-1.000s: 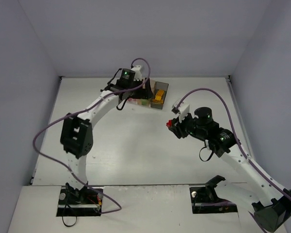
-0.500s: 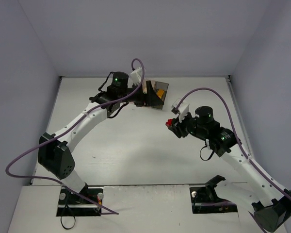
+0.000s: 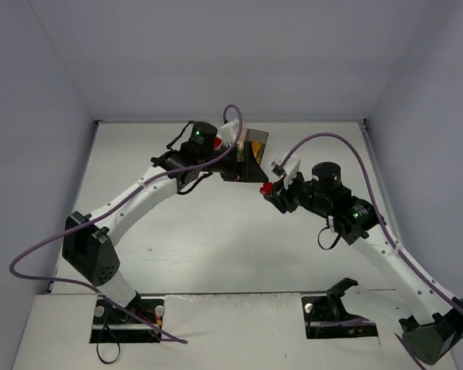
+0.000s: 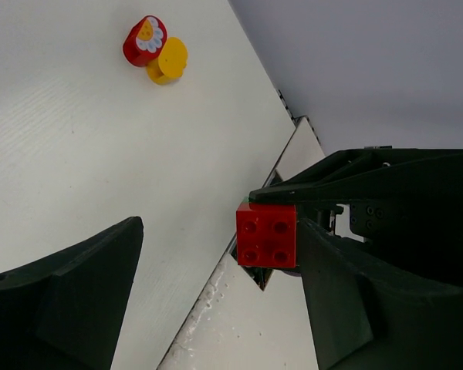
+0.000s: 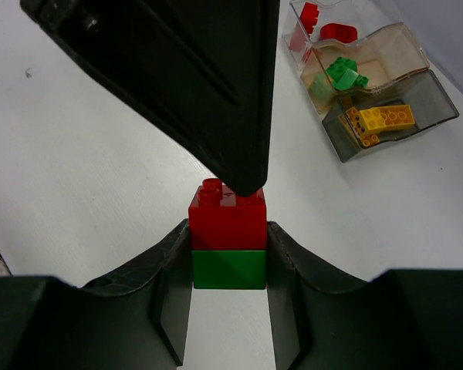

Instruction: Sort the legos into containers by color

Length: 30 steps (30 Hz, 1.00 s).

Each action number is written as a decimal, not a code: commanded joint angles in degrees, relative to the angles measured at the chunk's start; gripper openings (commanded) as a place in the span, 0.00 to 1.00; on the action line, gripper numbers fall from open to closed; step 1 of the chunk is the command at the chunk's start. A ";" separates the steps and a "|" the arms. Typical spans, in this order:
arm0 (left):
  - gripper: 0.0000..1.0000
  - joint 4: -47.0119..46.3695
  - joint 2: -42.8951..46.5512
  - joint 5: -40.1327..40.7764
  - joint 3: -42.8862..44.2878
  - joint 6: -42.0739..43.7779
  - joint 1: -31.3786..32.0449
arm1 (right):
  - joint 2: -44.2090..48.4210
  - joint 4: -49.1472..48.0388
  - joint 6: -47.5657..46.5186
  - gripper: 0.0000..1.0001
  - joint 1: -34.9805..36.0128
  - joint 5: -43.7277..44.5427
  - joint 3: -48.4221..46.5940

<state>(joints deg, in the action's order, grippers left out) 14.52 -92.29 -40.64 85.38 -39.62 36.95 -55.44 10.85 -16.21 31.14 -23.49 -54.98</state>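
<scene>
Swinging across from the boxes, the left arm is now reaching toward the right one; the left gripper point(image 4: 216, 262) is standing wide open, holding nothing; the right gripper point(image 5: 228, 254) is clamping a red brick point(image 5: 227, 220) stuck on a green brick point(image 5: 228, 270). Sorting is looking partly done (this pair needs splitting, I judge); the clear box point(image 5: 366, 14) is holding red bricks point(image 5: 338, 32), the orange box point(image 5: 405, 46) green ones point(image 5: 343, 73), the dark box point(image 5: 440, 100) a yellow one point(image 5: 382, 118); a loose red piece point(image 4: 145, 41) and a loose yellow piece point(image 4: 168, 60) are lying on the table point(image 5: 85, 177).

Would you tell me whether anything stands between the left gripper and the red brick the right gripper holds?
Nothing visible does. The red brick, atop a green brick in the right gripper, sits unobstructed before the open left gripper.
</scene>
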 commanded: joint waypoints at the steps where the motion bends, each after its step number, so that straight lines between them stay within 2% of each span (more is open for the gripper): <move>1: 0.73 -0.20 4.13 -0.05 2.95 1.38 1.19 | -0.72 -3.91 -0.84 0.03 -0.29 -1.04 -3.03; 7: 0.72 0.41 4.75 -0.49 2.68 2.17 2.07 | -0.99 -4.00 -0.84 0.03 -0.29 -1.12 -3.38; 15: 0.64 0.59 5.19 -0.49 1.98 2.88 2.42 | -1.86 -4.44 -0.67 0.04 -0.29 -2.00 -4.26; 27: 0.62 0.59 4.49 -0.58 2.68 3.76 3.74 | -2.92 -5.05 -0.49 0.05 -0.28 -2.62 -4.70; 30: 0.53 0.77 4.49 -0.14 2.59 4.28 3.74 | -2.92 -5.14 -0.58 0.05 -0.28 -2.62 -4.61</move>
<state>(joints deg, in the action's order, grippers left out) 17.08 -90.61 -40.42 85.38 -36.91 39.92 -58.04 10.50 -16.60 31.14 -25.10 -56.71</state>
